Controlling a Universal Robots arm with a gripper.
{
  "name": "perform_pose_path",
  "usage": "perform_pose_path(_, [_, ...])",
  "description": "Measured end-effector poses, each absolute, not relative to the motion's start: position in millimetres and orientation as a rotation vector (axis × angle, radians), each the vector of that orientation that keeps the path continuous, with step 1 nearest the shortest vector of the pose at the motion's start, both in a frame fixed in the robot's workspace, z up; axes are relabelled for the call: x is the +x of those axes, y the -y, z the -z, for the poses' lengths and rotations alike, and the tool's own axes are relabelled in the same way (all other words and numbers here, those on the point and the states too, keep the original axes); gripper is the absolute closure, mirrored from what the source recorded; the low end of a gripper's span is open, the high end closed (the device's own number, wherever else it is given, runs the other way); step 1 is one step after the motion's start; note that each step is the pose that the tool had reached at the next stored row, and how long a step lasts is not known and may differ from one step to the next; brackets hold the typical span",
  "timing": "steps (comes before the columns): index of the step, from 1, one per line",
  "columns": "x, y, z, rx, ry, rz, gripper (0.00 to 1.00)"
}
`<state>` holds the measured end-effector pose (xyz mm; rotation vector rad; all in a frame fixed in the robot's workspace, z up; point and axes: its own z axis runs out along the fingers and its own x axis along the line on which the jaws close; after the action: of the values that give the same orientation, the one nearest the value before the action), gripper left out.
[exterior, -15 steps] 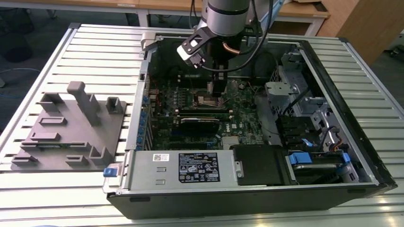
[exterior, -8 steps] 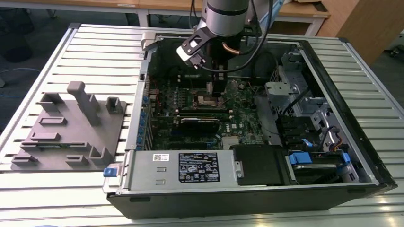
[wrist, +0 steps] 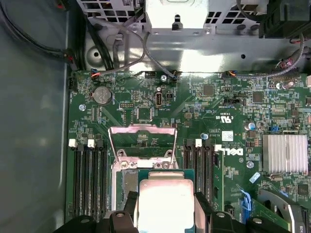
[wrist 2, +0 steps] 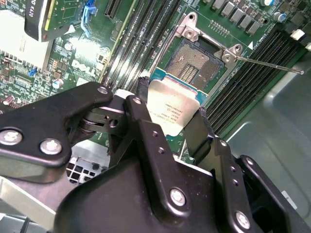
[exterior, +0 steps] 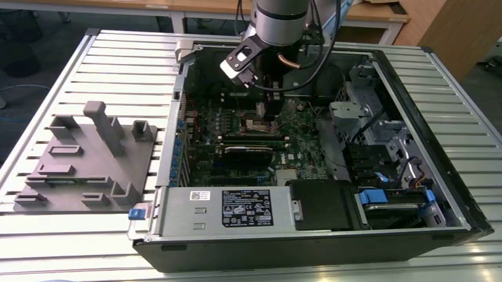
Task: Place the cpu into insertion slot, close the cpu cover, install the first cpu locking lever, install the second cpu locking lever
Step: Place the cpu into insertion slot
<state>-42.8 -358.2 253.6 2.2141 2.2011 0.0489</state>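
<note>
End effector [exterior: 265, 97], exterior view: sits inside open computer case [exterior: 314, 252], above motherboard. Second wrist view: fingers [wrist 2: 141, 104] clamped on opposite edges of cpu [wrist 2: 172, 104]; insertion slot [wrist 2: 192, 68] just beyond it, uncovered. First wrist view: cpu cover [wrist: 142, 130] tilted up, beyond held cpu.

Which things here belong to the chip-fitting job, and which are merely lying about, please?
Job: gripper shut on the chip; socket; open cover; lever.
Lying about: power supply; grey tray; coin battery; heat sink.
</note>
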Motion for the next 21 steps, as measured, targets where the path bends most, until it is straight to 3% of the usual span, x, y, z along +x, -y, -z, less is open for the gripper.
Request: perform_pose_path(21, [-52.2,354.5,-241.7,2.211,-2.197,-0.050,0.46])
